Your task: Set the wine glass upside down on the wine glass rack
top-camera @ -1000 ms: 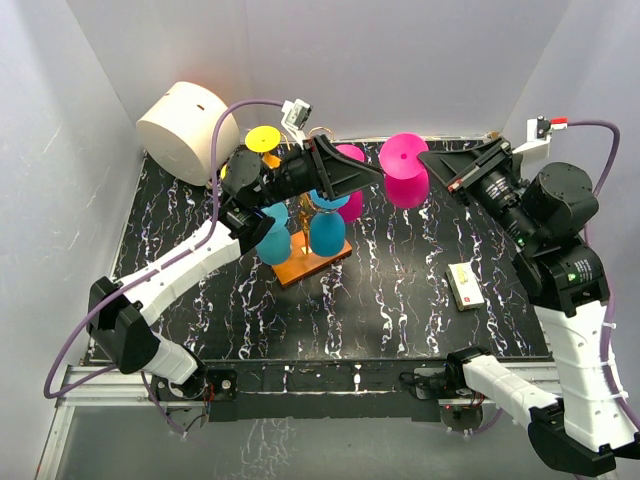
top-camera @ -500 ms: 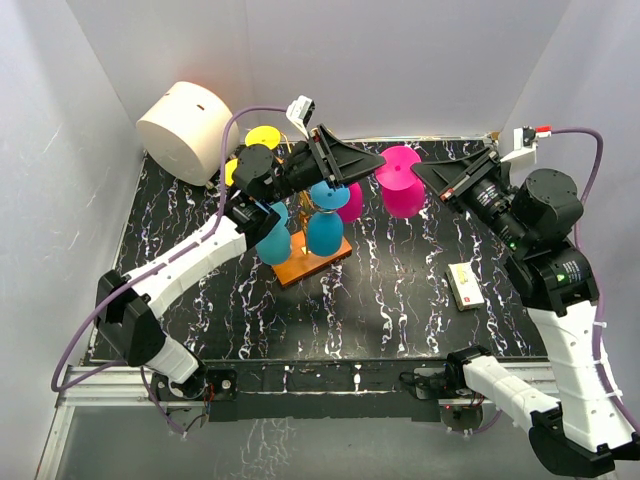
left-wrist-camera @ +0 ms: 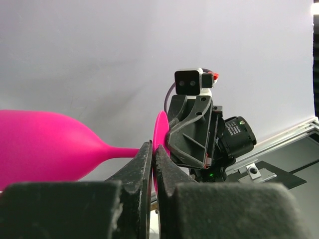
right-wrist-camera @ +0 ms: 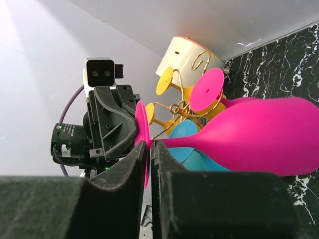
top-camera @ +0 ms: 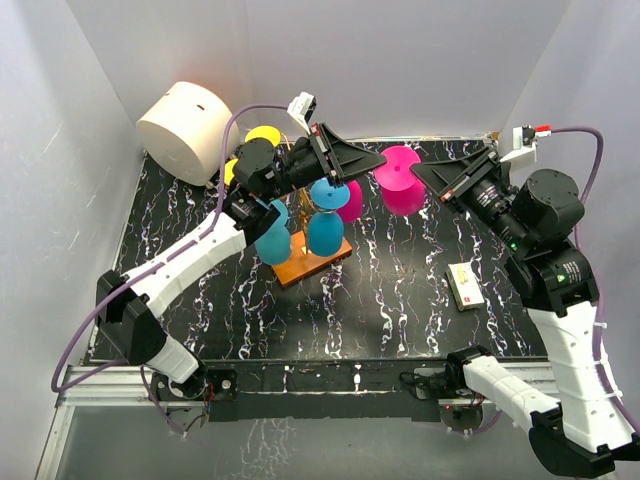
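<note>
Wine glass [top-camera: 405,190] in left claw [left-wrist-camera: 152,150], right claw [right-wrist-camera: 148,145]

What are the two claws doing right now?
Left claw: closed at the foot of the magenta wine glass; grip cannot be told.
Right claw: opening, letting go of that glass's foot.

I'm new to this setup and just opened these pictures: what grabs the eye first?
A pink wine glass hangs upside down in mid-air near the table's far side, with the left pincer and right pincer both at its foot. Just left of it, the wine glass rack carries blue glasses upside down.
</note>
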You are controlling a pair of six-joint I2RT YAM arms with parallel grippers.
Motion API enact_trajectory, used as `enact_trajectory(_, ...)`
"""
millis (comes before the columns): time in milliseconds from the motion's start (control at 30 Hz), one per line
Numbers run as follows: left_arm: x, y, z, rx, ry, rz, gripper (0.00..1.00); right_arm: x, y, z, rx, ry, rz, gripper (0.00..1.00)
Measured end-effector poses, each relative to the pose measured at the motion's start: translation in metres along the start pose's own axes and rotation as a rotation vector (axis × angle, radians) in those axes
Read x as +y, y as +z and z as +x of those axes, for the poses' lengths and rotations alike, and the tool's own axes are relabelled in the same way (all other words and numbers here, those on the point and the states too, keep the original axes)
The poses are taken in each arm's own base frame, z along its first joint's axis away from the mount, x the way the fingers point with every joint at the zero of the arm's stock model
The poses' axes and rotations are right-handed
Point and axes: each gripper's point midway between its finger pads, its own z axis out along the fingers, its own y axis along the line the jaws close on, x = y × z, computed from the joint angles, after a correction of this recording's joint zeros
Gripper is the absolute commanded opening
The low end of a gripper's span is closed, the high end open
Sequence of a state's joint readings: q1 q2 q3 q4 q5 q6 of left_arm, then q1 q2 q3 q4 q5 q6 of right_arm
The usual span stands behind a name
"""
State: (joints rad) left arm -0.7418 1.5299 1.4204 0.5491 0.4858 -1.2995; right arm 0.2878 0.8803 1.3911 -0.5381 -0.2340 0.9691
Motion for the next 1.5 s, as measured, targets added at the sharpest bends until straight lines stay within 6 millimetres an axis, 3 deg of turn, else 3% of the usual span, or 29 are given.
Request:
enact_trajectory(100,-0.005,0.003,-0.003,-0.001,0.003,0.008,0.0,0.002,0.0,-0.003,-0.014,-0.006,-0.005,0.38)
enact_trajectory(200,-0.014,0.01,-0.009,-0.006,0.013,0.029,0.0,0.0,-0.001,-0.007,-0.039,-0.025,0.005,0.53)
enact_trajectory(333,-0.024,0.022,-0.019,-0.011,0.027,0.055,0.0,-0.001,-0.007,-0.015,-0.085,-0.046,0.017,0.67)
enact_trajectory(433,-0.027,0.03,-0.031,-0.02,0.044,0.052,0.0,0.003,-0.015,-0.021,-0.123,-0.062,0.013,0.73)
enact_trajectory(700,-0.022,0.029,-0.081,-0.102,0.096,0.015,0.0,0.018,-0.046,-0.038,-0.235,-0.1,-0.021,0.73)
enact_trajectory(933,0.008,0.027,-0.131,-0.145,0.139,-0.048,0.0,0.022,-0.057,-0.051,-0.308,-0.117,-0.022,0.73)
enact_trajectory(1200,0.038,-0.005,-0.18,-0.217,0.213,-0.157,0.0,0.017,-0.054,-0.05,-0.306,-0.122,-0.009,0.71)
enact_trajectory(1500,0.05,-0.047,-0.228,-0.27,0.293,-0.205,0.0,0.011,-0.046,-0.048,-0.292,-0.119,0.009,0.71)
